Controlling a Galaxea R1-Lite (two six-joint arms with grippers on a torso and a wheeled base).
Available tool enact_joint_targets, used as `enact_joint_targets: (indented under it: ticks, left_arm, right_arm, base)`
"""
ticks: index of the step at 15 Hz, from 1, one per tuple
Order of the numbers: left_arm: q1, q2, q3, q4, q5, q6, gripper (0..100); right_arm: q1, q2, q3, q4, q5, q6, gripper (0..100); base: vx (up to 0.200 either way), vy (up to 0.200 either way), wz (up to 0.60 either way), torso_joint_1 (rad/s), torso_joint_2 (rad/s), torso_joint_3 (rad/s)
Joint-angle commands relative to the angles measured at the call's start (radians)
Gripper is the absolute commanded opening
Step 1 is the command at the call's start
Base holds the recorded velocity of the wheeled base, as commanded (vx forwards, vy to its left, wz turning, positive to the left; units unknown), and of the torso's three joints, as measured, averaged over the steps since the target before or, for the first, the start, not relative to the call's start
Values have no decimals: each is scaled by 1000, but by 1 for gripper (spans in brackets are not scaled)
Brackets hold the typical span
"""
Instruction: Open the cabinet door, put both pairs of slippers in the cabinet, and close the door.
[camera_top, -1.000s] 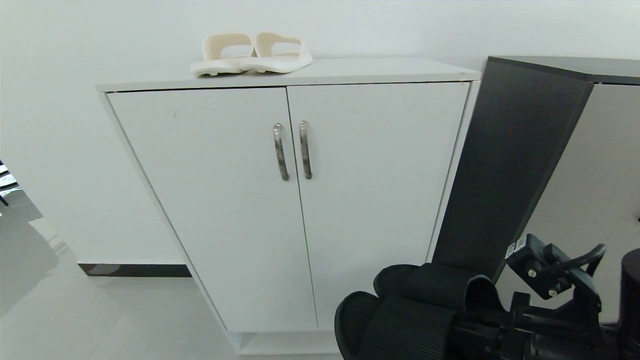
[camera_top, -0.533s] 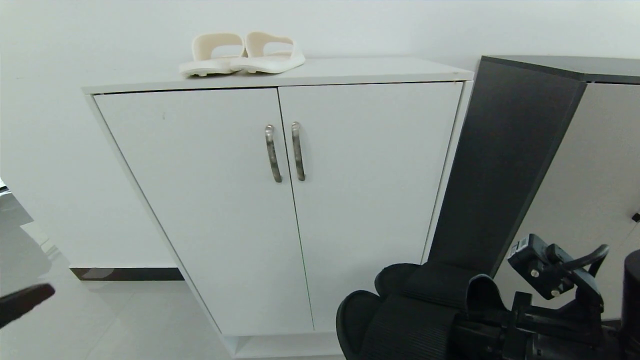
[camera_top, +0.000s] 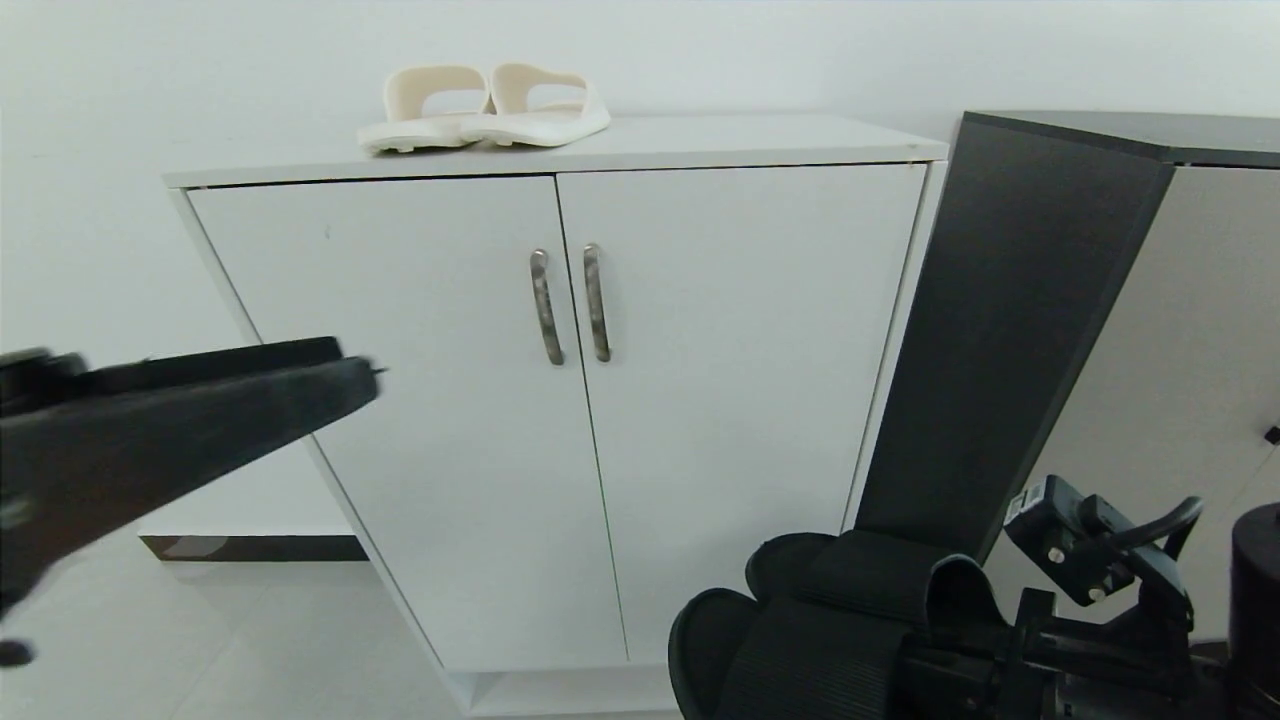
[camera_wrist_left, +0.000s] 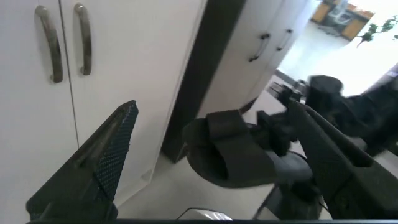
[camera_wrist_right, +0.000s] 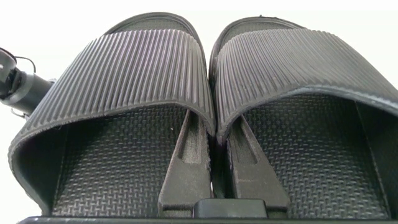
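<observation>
White cabinet (camera_top: 750, 330) with two flat, smooth doors, both shut, stands against a pale wall. Two slim curved metal handles (camera_top: 545, 307) sit side by side where the doors meet. On the cabinet's top, toward its left, a pair of cream slippers (camera_top: 485, 108) rests with the soles down, moulded and smooth, each with one broad strap.

Low on the right, the right gripper (camera_wrist_right: 214, 134) holds a pair of black slippers (camera_top: 830, 620). One finger sits inside each shoe, and the two fingers pinch the shoes' touching inner walls together. The straps are ribbed and the footbeds have a fine diamond pattern.

The left gripper (camera_top: 355, 368) hangs in front of the left door, apart from the handles. Its fingers are spread wide with nothing between them.

Both pairs look light, soft and bendy, probably foam or rubber, so they should not break. The black pair's texture should give good grip, while the cream pair may be more slippery. It is probably best taken by the straps or by the two inner walls pressed together. The doors look stiff, and a handle is the natural place to pull, though polished metal could slide between the fingers.

A dark cabinet (camera_top: 1010, 330) stands just to the right.
</observation>
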Motion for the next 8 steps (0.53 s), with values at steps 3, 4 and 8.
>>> enact_joint_targets:
  ticks: [3, 4, 8]
  left_arm:
    - [-58, 249, -150, 3, 75, -11, 100]
    - [-58, 258, -166, 3, 67, -13, 100]
    - [-12, 274, -226, 32, -157, -25, 100]
  right_arm:
    - [0, 0, 17, -2, 1, 0, 0]
    - [0, 1, 20, -2, 1, 0, 0]
    - [-1, -17, 20, -2, 0, -12, 0]
  base:
    - [0, 0, 0, 0, 0, 0]
    - [0, 0, 0, 0, 0, 0]
    - [0, 0, 0, 0, 0, 0]
